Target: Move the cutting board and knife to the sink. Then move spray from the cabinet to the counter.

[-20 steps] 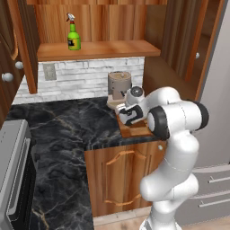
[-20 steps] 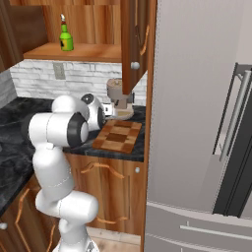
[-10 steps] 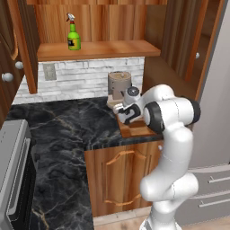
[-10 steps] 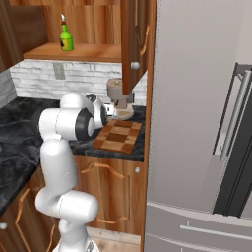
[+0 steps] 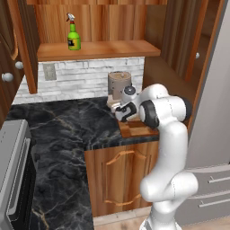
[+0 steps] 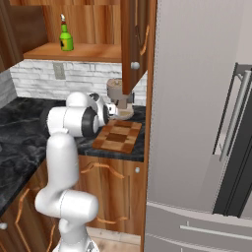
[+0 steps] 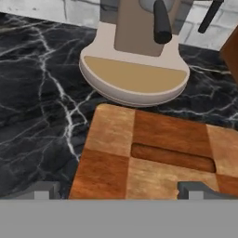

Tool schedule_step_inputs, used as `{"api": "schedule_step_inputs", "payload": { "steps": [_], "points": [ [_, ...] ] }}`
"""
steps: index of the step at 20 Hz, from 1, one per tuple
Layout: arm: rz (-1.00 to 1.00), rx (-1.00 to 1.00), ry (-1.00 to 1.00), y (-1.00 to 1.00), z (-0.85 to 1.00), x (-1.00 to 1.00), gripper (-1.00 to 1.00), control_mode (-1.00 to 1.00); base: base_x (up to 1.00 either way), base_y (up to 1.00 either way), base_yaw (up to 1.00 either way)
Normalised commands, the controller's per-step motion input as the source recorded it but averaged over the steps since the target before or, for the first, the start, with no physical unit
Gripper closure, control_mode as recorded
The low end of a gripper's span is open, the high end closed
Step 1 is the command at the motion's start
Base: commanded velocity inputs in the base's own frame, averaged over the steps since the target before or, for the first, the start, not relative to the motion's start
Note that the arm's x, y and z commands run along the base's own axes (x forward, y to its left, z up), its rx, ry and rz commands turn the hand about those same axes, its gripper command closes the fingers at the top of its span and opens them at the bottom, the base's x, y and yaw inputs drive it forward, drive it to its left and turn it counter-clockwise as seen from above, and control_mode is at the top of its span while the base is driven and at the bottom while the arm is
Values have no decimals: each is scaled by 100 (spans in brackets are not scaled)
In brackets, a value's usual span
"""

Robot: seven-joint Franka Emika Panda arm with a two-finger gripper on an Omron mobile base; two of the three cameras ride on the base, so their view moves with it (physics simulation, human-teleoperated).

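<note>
Since a second ago my arm has swung its elbow further over the counter edge while the board and bottle have stayed where they were.

Largest around me is the counter (image 5: 58, 130), glossy black marble streaked with pale grey and golden veins, spreading out below and beyond my gripper (image 7: 116, 189). Above and far off stands the cabinet (image 5: 96, 49), reddish-brown wood with a vertical-plank back, a plain flat shelf and round white knobs. Just beyond my fingertips sits the coffee machine (image 7: 135, 60), a smooth cream body on a rounded base with a tan drip plate and a black lever. Directly under and between my fingers lies the cutting board (image 7: 148, 153), a rectangular wooden slab checkered in light and dark brown blocks, with a rounded oblong slot cut as a handle near its far edge. High on the cabinet shelf, well apart from me, stands the spray (image 5: 73, 37), a small bright green bottle with a white trigger nozzle.

My jaws are spread fully wide, grasping nothing; the tips hover close over the board's far left part, and I cannot tell whether they touch it.
</note>
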Motion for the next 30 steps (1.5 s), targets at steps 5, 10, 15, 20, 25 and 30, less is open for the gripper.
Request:
{"api": "schedule_step_inputs", "payload": {
  "steps": [5, 10, 15, 20, 25, 30],
  "points": [
    [0, 3, 0, 0, -16, 38, -100, -100, 0, 0, 0],
    [0, 4, 0, 0, -20, 37, -100, -100, 0, 0, 0],
    [0, 3, 0, 0, -19, 37, -100, -100, 0, 0, 0],
    [0, 1, 0, 0, -16, 39, -100, -100, 0, 0, 0],
    [0, 0, 0, 0, -13, 39, -100, -100, 0, 0, 0],
    [0, 0, 0, 0, -15, 40, -100, -100, 0, 0, 0]
  ]
}}
